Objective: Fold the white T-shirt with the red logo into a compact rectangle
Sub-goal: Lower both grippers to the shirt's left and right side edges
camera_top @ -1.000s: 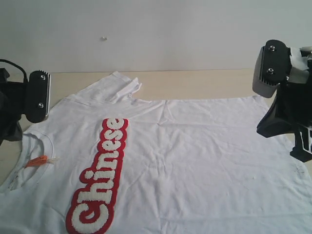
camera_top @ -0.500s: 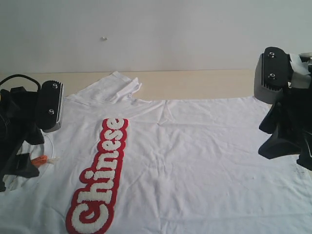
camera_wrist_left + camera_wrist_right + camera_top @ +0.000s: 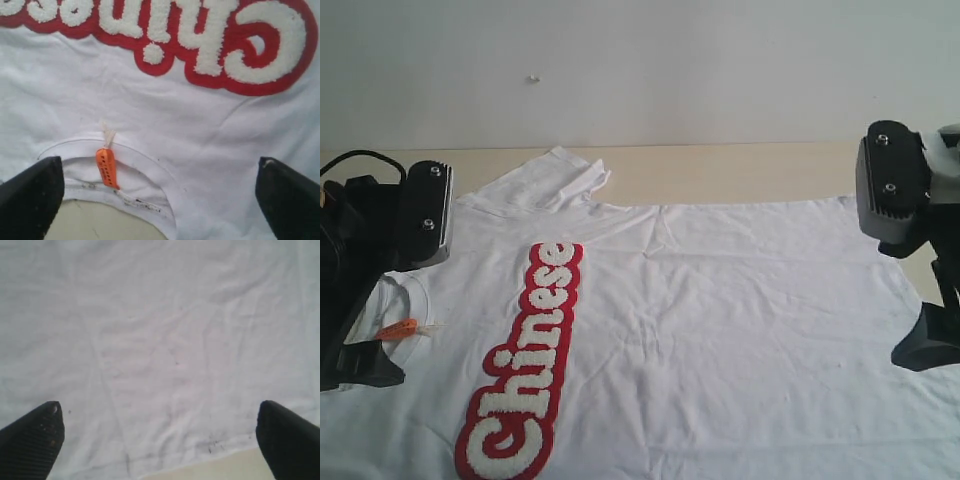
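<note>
The white T-shirt [image 3: 720, 300] lies spread flat on the table, collar to the left and hem to the right. The red logo [image 3: 535, 350] with fuzzy white letters runs down its chest and also fills the far part of the left wrist view [image 3: 200, 45]. My left gripper [image 3: 360, 340] hovers open over the ribbed collar [image 3: 150, 172], and the orange neck tag [image 3: 106, 167] sits between its fingertips [image 3: 160, 162]. My right gripper [image 3: 930, 330] hangs open above the hem [image 3: 190, 455], with only plain white cloth between its fingertips [image 3: 160, 405]. Neither gripper holds anything.
The light wooden table [image 3: 740, 170] shows bare behind the shirt, under the collar opening [image 3: 100, 222] and past the hem [image 3: 225, 467]. One sleeve [image 3: 555, 180] lies crumpled at the shirt's far edge. A pale wall stands behind the table.
The left arm has swung in over the collar and sunk lower. The right arm has shifted right and downward toward the hem. Both pairs of jaws have spread apart.
</note>
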Controlling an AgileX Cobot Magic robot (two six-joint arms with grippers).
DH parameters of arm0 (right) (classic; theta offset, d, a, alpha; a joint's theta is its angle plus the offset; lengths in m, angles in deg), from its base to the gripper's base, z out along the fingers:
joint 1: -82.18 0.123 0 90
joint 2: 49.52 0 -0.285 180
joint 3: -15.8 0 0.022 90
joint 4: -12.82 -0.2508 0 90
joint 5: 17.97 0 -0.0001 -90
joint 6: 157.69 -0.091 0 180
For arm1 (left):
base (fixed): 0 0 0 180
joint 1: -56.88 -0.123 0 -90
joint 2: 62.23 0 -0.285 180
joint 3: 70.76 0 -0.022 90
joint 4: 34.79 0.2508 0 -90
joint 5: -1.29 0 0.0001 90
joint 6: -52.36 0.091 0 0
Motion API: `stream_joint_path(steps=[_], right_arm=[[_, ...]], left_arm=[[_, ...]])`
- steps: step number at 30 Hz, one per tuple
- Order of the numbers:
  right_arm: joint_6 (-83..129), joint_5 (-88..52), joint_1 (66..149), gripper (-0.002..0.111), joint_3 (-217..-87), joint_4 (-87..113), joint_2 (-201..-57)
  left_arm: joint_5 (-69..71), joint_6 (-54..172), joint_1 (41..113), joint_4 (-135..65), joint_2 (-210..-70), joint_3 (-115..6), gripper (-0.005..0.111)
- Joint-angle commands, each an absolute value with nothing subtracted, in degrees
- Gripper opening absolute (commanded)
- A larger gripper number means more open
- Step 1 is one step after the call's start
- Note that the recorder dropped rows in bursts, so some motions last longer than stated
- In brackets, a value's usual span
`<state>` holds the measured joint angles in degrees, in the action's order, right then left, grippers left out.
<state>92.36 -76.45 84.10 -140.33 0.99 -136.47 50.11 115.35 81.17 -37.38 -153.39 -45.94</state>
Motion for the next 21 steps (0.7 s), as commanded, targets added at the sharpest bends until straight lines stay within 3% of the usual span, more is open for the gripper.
stream_joint_path(steps=[1,10,21], right_arm=[[92.8,-76.4,84.2,0.105,-140.5,9.3,-138.3],[92.8,-70.9,84.2,0.105,-140.5,11.9,-142.2],[92.8,-67.9,84.2,0.105,-140.5,14.8,-146.9]], left_arm=[[49.2,126.3,79.7,-38.6,-153.8,-46.1,0.105],[48.8,139.9,72.0,-42.1,-164.1,-50.4,0.105],[48.9,142.0,67.5,-42.3,-177.3,-59.5,0.105]])
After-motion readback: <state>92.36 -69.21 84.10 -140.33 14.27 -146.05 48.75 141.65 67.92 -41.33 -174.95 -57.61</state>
